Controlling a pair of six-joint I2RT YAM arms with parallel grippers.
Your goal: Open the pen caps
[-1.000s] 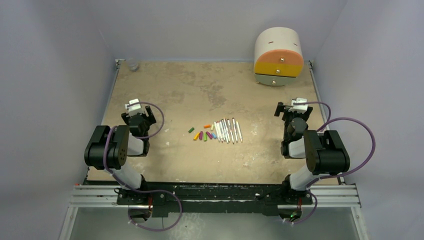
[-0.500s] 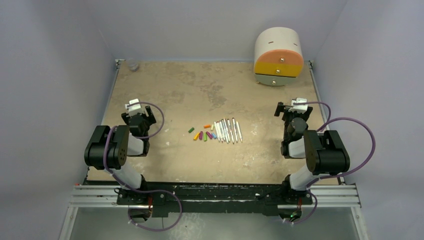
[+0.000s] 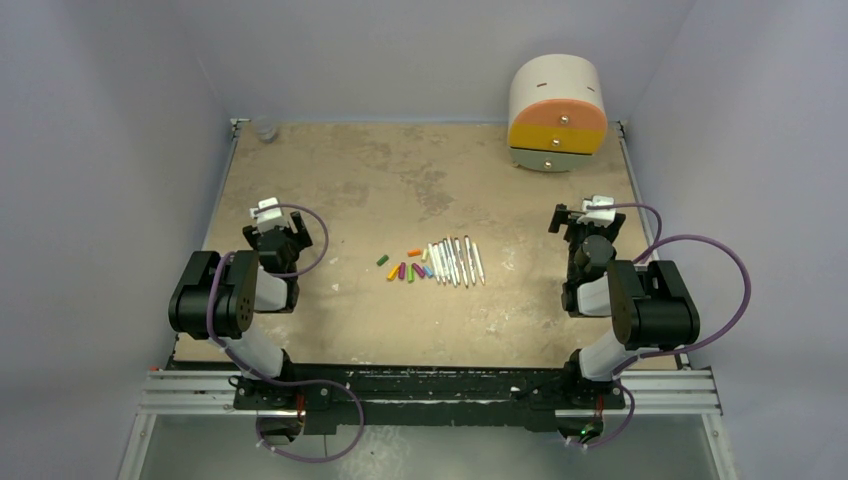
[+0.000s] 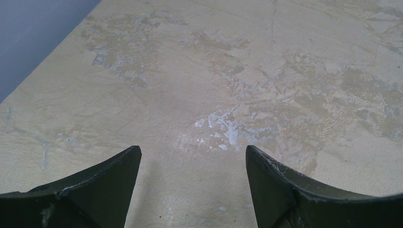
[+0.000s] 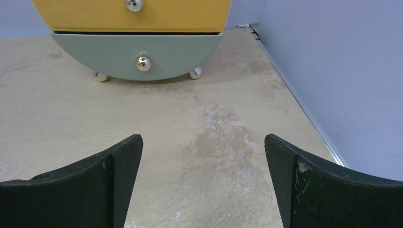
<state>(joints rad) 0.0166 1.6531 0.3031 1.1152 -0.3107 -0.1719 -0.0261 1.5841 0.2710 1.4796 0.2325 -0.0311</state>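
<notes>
Several white pens (image 3: 456, 262) lie side by side at the table's middle in the top view. Several loose pen caps (image 3: 406, 270) in green, orange, yellow and magenta lie just left of them, off the barrels. My left gripper (image 3: 268, 215) is open and empty far left of the caps. My right gripper (image 3: 597, 208) is open and empty far right of the pens. The left wrist view shows open fingers (image 4: 95, 185) over bare tabletop. The right wrist view shows open fingers (image 5: 102, 183) over bare tabletop. Pens and caps are out of both wrist views.
A round cream, orange and green drawer unit (image 3: 557, 112) stands at the back right; its green drawer with a brass knob (image 5: 143, 62) faces my right gripper. A small clear object (image 3: 265, 129) sits at the back left corner. Walls (image 5: 342, 71) enclose the table.
</notes>
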